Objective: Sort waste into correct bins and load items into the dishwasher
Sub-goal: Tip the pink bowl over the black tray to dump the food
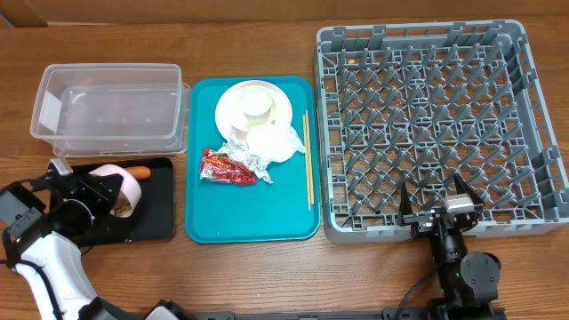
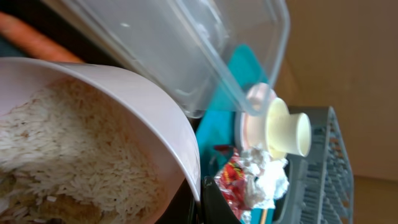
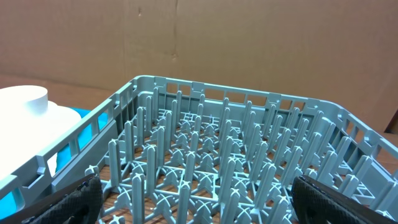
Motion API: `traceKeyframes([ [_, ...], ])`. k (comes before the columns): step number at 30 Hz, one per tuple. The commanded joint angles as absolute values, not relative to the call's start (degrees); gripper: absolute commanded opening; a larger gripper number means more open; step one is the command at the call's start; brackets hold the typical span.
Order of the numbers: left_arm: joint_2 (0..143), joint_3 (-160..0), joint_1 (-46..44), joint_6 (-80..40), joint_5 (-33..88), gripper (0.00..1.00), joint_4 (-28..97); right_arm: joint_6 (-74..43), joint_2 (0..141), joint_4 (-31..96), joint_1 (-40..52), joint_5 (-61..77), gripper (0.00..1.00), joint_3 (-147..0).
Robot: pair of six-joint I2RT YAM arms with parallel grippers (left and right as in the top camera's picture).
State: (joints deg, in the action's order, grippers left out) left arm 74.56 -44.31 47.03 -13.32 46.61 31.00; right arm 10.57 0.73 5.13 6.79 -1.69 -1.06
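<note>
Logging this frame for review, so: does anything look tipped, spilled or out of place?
Only the bowl in the left claw stands out. It is tipped steeply over the black tray, with rice inside it. I see no spill anywhere.

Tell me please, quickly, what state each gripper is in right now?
Left gripper: closed on the rice-filled bowl, tipped over the black tray.
Right gripper: open, empty, at the dish rack's near edge.
</note>
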Motion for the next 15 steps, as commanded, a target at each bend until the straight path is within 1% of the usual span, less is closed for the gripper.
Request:
traceKeyframes([
  [1, 73.38, -44.01, 47.35, -8.45, 54.98, 0.04, 30.61, 10.57, 0.16, 4.64, 6.61, -1.37, 1.0, -0.45],
  [7, 73.38, -44.01, 47.33, -3.49, 58.74, 0.04, 31.42, 10.57, 0.16, 4.64, 6.61, -1.37, 1.0, -0.45],
  [15, 73.38, -44.01, 47.35, -3.36, 61.56, 0.04, 31.64, 10.57, 0.16, 4.64, 6.61, -1.37, 1.0, -0.45],
])
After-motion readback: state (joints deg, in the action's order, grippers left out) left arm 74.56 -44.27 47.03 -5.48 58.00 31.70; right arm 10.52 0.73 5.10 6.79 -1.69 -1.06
